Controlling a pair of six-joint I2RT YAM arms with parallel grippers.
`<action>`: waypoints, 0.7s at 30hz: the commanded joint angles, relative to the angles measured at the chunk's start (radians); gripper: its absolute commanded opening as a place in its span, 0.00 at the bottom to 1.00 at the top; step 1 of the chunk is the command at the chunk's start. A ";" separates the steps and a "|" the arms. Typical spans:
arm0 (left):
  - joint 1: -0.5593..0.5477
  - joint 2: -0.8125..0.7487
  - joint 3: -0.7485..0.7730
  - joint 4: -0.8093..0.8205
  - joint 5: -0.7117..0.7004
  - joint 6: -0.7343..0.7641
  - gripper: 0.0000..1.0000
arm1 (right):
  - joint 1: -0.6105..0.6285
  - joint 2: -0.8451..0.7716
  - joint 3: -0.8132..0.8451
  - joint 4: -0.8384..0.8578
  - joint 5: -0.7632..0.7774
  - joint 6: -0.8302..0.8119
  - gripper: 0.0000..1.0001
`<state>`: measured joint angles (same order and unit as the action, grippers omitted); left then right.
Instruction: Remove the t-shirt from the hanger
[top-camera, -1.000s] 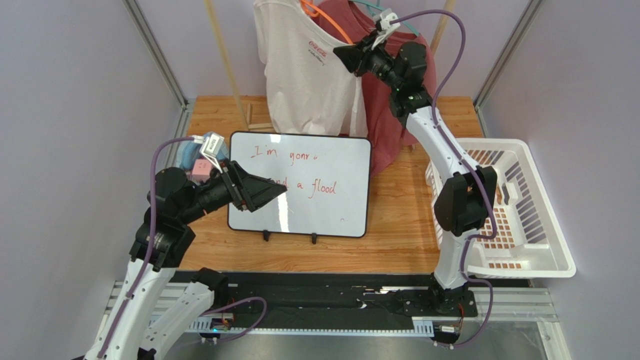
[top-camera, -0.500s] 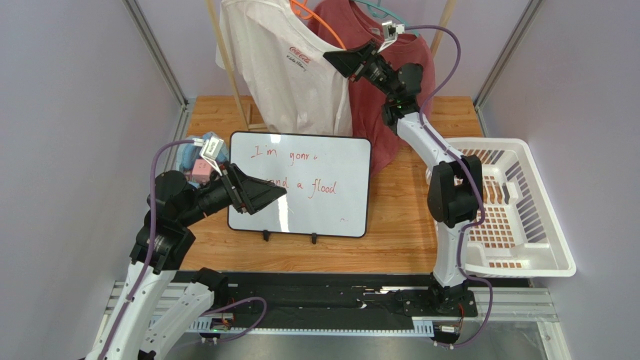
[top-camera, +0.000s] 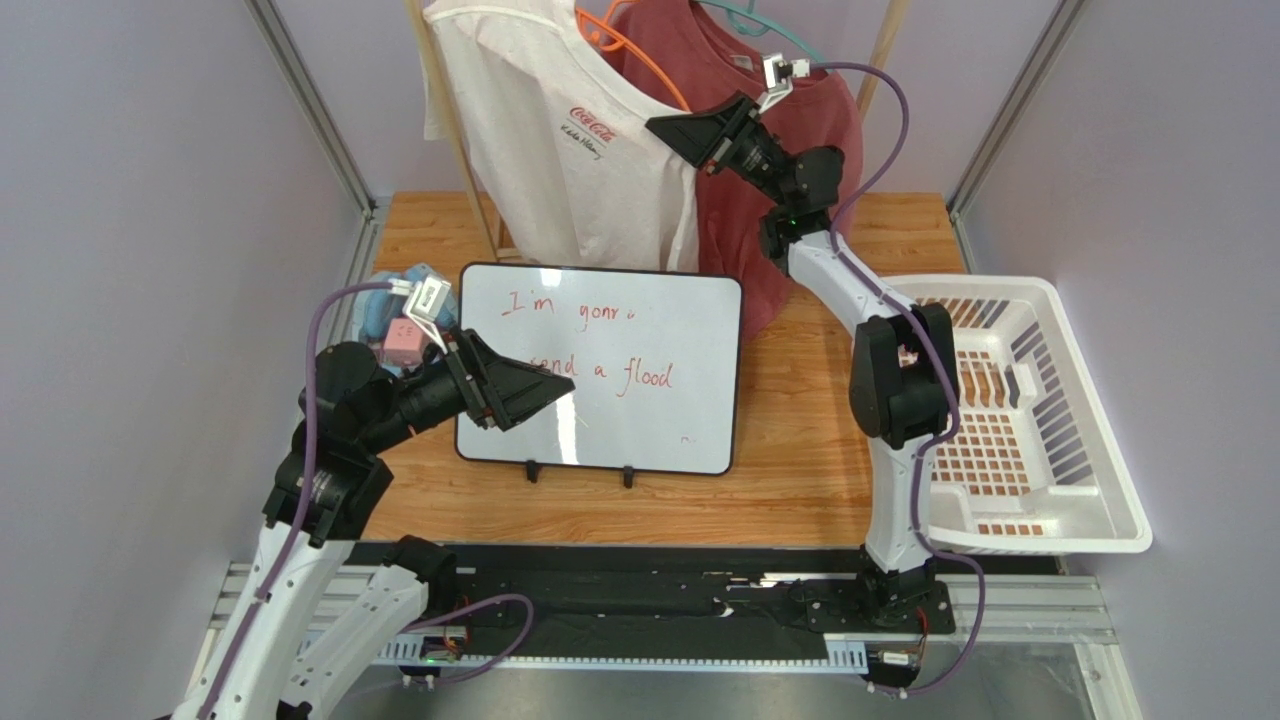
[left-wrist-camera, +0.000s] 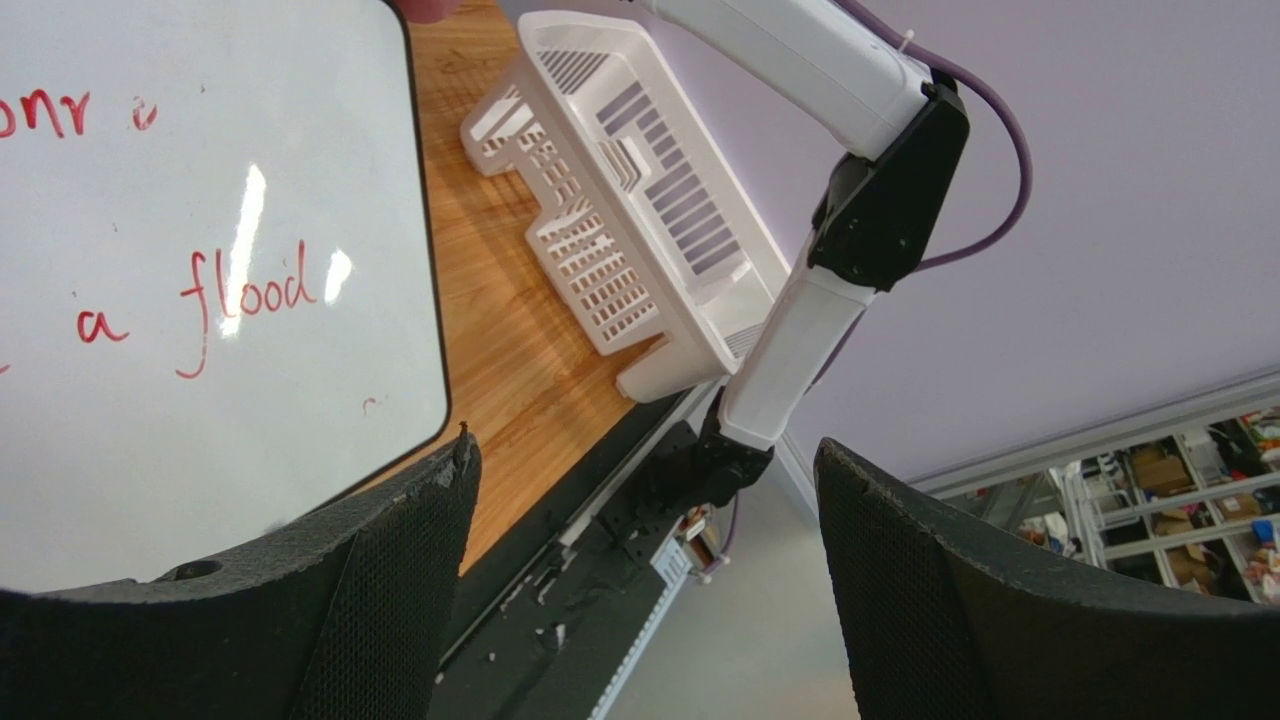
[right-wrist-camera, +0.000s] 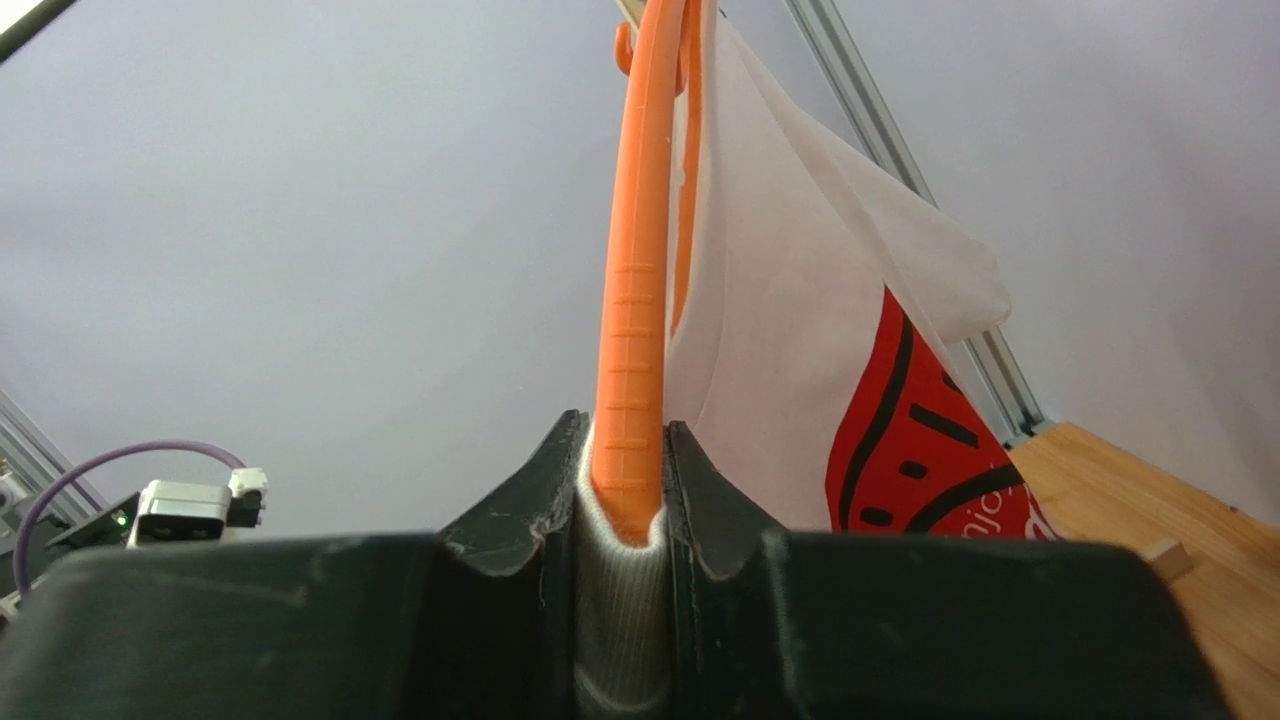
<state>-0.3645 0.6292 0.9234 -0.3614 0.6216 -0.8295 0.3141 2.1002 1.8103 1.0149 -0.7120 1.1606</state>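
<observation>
Left gripper (top-camera: 544, 390), jaws spread wide and empty, hovers over the left edge of the glossy whiteboard (top-camera: 631, 323). Behind the board hangs the white t-shirt (top-camera: 564, 173), a soft knit with a red logo, on a ridged orange hanger (right-wrist-camera: 631, 300). Right gripper (right-wrist-camera: 624, 450) pinches the hanger's arm together with the ribbed collar. A maroon shirt (top-camera: 759, 210) hangs just beside them. The slotted white basket (top-camera: 1074, 435) sits at the right edge of the wooden table (top-camera: 796, 435).

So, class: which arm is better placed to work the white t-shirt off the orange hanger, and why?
The right. The right gripper is shut on the orange hanger and the collar of the white t-shirt; the left gripper hangs open, high over the whiteboard, away from both.
</observation>
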 joint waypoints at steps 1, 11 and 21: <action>0.001 0.016 0.026 0.050 0.032 -0.016 0.85 | -0.004 -0.086 -0.041 0.047 -0.007 -0.067 0.00; 0.001 0.226 0.294 0.099 0.046 0.047 0.84 | -0.004 -0.244 -0.144 -0.272 -0.044 -0.556 0.00; 0.028 0.621 0.748 0.154 -0.031 0.030 0.80 | -0.003 -0.439 -0.282 -0.625 -0.021 -1.104 0.00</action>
<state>-0.3580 1.1336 1.5303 -0.2581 0.6327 -0.8333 0.3126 1.7504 1.5631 0.4603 -0.7597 0.3050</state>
